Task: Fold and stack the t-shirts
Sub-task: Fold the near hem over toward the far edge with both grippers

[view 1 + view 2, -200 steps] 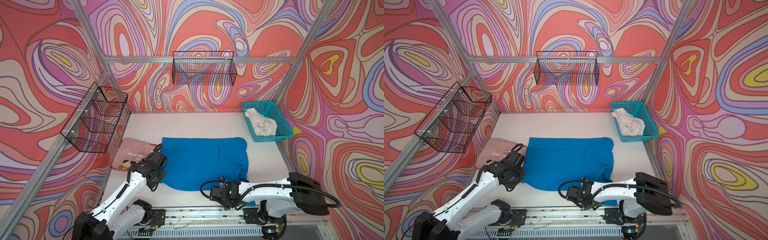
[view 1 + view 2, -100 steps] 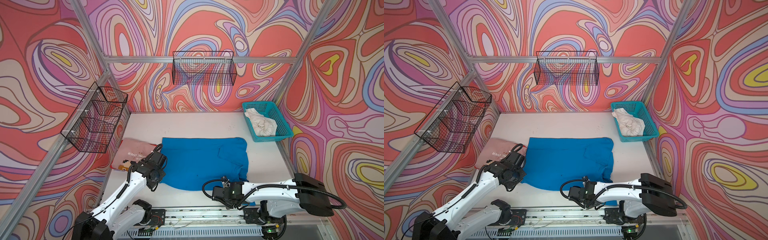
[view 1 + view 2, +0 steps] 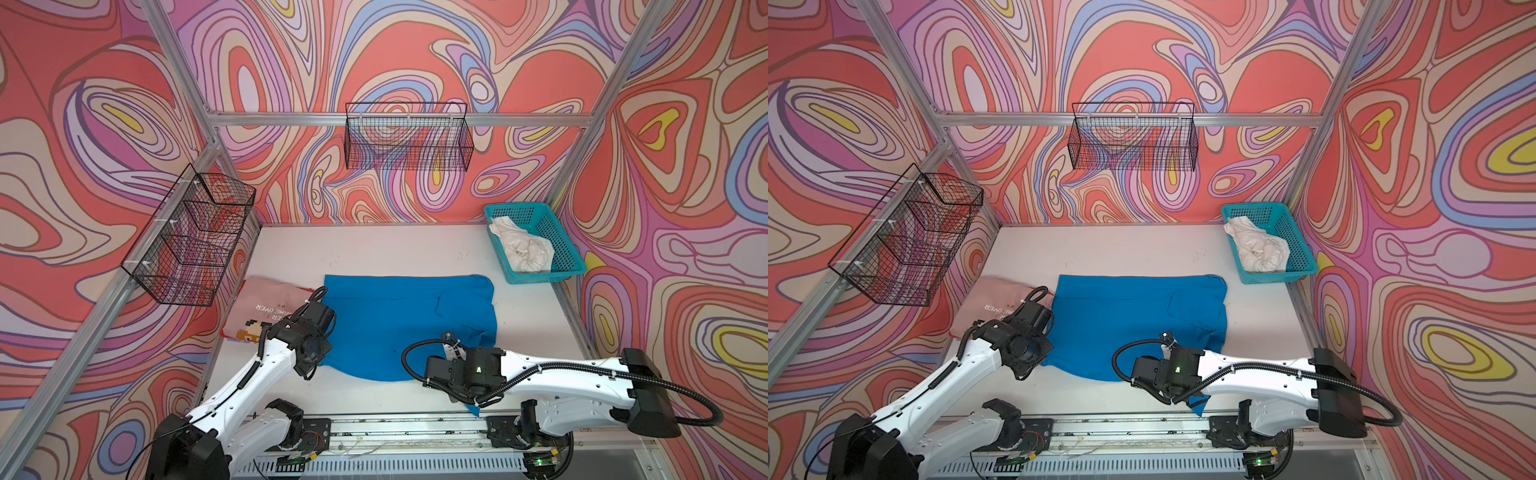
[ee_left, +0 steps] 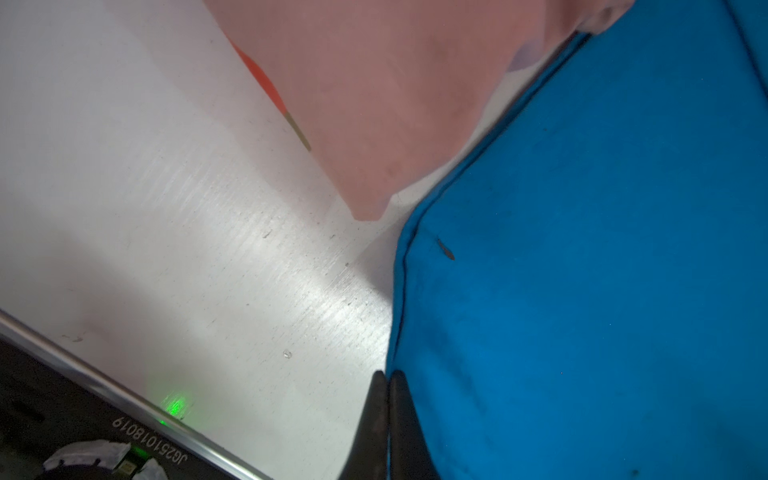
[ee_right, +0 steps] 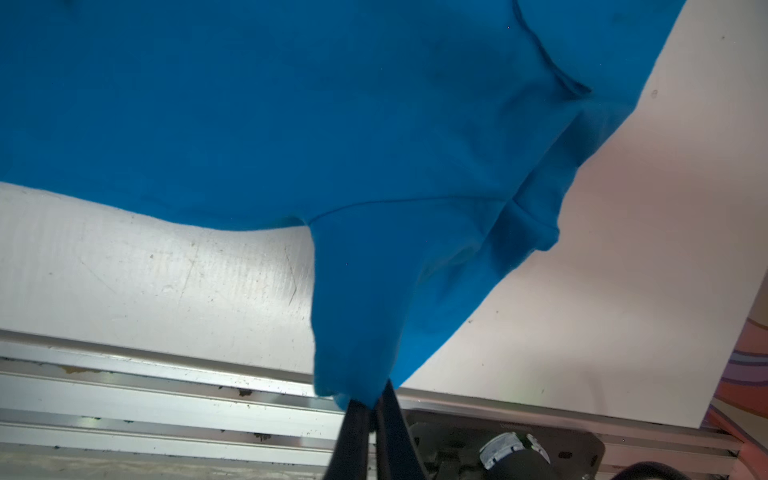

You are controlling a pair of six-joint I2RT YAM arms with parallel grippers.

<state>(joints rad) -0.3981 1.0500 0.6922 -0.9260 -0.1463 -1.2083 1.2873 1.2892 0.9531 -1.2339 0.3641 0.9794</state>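
Observation:
A bright blue t-shirt [image 3: 395,316] [image 3: 1125,316] lies spread flat mid-table. Its left hem edge [image 4: 582,270] runs into my left gripper [image 4: 388,376], which is shut on it; in both top views the wrist hides those fingertips. At the table's front edge, my right gripper [image 5: 374,392] is shut on the blue t-shirt's sleeve [image 5: 357,311], and a blue scrap [image 3: 473,409] pokes out under that arm. A folded pale pink t-shirt [image 3: 266,299] [image 4: 395,83] with "GAME OVER" lettering lies left of the blue one. An off-white t-shirt [image 3: 521,247] sits crumpled in the basket.
A teal mesh basket [image 3: 559,245] stands at the back right corner. Black wire baskets hang on the left wall [image 3: 191,241] and the back wall [image 3: 407,137]. An aluminium rail [image 3: 395,428] runs along the front. Bare white table [image 3: 374,249] lies behind the blue shirt.
My right gripper has shut on the blue sleeve and that arm has lifted it a little. The left arm has not moved.

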